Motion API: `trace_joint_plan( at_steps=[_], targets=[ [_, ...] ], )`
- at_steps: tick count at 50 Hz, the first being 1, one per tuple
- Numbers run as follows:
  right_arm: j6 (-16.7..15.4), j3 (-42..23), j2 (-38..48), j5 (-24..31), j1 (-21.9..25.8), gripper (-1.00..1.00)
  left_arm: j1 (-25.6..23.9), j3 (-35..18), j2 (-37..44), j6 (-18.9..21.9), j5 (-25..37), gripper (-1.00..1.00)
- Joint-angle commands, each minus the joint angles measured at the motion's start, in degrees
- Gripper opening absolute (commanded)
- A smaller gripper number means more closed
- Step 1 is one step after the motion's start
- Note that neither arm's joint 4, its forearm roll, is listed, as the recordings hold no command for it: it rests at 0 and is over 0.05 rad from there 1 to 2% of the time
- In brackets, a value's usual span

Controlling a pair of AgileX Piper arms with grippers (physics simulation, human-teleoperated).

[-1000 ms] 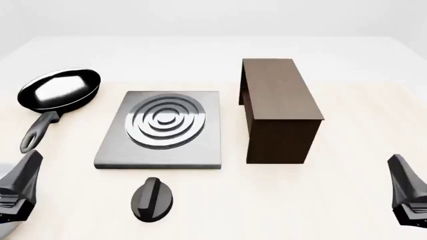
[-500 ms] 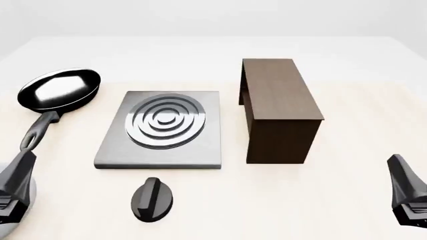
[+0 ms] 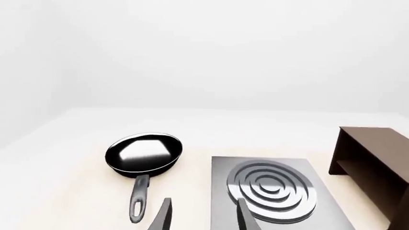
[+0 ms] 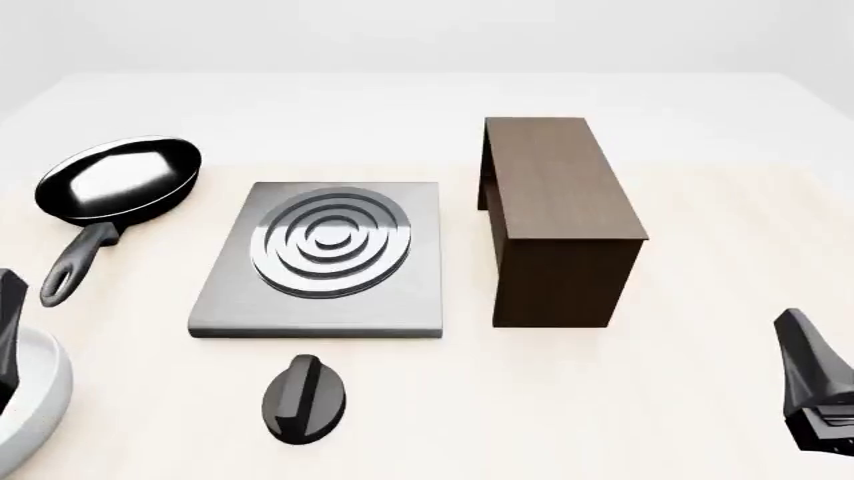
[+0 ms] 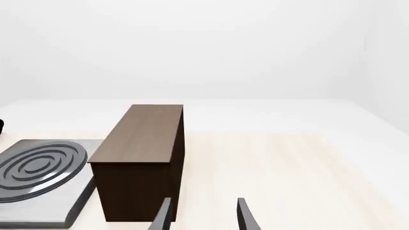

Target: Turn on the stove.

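Note:
The stove (image 4: 320, 255) is a flat square silver slab with raised concentric rings, left of the table's middle. Its separate black ridged knob (image 4: 304, 398) lies on the table just in front of it, untouched. My left gripper (image 4: 8, 320) is at the far left edge, well left of the knob, mostly cut off. In the left wrist view it (image 3: 202, 218) is open and empty, facing the stove (image 3: 275, 191); the knob is out of that view. My right gripper (image 4: 807, 385) is low at the far right, open and empty in the right wrist view (image 5: 203, 218).
A black frying pan (image 4: 118, 180) lies left of the stove, handle pointing toward me. A dark brown wooden cabinet (image 4: 561, 215) stands right of the stove; it also shows in the right wrist view (image 5: 143, 158) beside the stove's edge (image 5: 38, 177).
My left gripper has shifted left toward the frame's edge, so less of it shows. The right gripper, knob and stove have not moved.

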Motion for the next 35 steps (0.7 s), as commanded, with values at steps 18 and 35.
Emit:
trace_joint_plan(
  at_steps=[18, 35],
  targets=[
    [-0.04, 0.03, -0.03, 0.02, 0.06, 1.0, 2.41, -8.47, 2.33, 4.38, 6.91, 1.0],
    [-0.03, 0.03, -0.02, 0.02, 0.07, 1.0, -1.1, -19.11, 12.94, 8.5, 12.04, 1.0]
  ],
)
